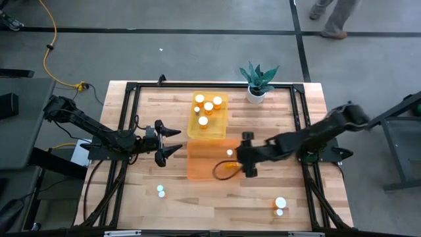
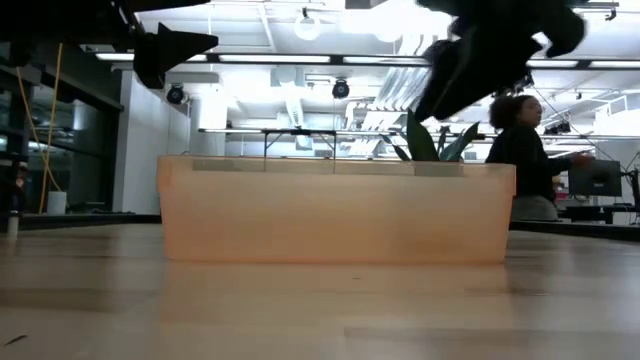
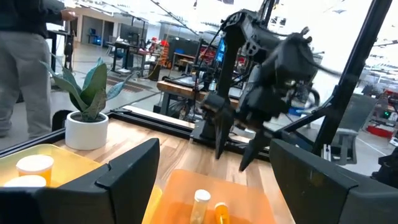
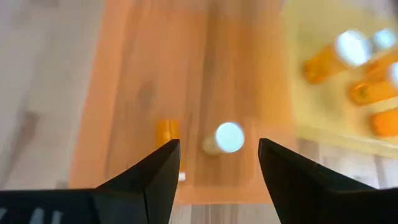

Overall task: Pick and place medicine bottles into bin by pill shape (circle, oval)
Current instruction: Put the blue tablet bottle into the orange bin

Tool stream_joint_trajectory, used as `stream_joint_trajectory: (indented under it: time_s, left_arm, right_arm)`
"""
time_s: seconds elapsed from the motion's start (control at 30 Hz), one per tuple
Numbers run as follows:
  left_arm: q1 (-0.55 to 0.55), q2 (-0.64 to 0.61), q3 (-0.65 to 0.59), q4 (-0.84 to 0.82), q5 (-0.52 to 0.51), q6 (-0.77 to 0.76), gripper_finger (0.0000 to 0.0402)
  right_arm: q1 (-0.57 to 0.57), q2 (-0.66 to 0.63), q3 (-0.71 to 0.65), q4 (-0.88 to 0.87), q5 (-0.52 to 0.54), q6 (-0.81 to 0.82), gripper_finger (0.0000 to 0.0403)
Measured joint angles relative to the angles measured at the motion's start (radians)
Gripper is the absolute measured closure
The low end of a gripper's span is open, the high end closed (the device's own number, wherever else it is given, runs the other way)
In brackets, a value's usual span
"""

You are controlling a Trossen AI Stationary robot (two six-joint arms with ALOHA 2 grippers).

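An orange bin (image 1: pixel 204 168) holds two medicine bottles: one upright with a white cap (image 1: pixel 229 152) and one lying on its side (image 1: pixel 230 166). Both also show in the right wrist view, upright (image 4: pixel 229 137) and lying (image 4: pixel 165 133). A yellow bin (image 1: pixel 222 120) behind it holds several bottles (image 1: pixel 208 106). Loose bottles stand on the table at the near left (image 1: pixel 160 191) and near right (image 1: pixel 281 203). My right gripper (image 1: pixel 242 155) is open and empty above the orange bin's right end (image 4: pixel 219 149). My left gripper (image 1: pixel 179 141) is open and empty, left of the bins, above the table.
A potted plant (image 1: pixel 256 82) stands at the far edge, right of the yellow bin. A black frame (image 1: pixel 131 89) runs around the wooden table. A person (image 2: pixel 520 150) is in the room beyond the table.
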Motion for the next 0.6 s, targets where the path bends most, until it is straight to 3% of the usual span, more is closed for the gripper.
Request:
stream_joint_trajectory:
  time_s: [0.2, 0.4, 0.47, 0.6]
  left_arm:
    - [0.000, 0.000, 0.000, 0.001, -0.022, 0.000, 0.0110]
    - [0.000, 0.000, 0.000, 0.001, -0.022, 0.001, 0.0110]
    - [0.000, 0.000, 0.000, 0.001, -0.022, 0.017, 0.0110]
    - [0.000, 0.000, 0.000, 0.001, -0.022, 0.053, 0.0110]
  right_arm:
    - [0.029, -0.292, -0.369, 0.548, 0.167, -0.009, 0.0192]
    - [0.001, -0.405, -0.605, 1.182, 0.194, -0.158, 0.0192]
    - [-0.007, -0.414, -0.633, 1.272, 0.187, -0.169, 0.0192]
    - [-0.025, -0.415, -0.636, 1.285, 0.178, -0.163, 0.0192]
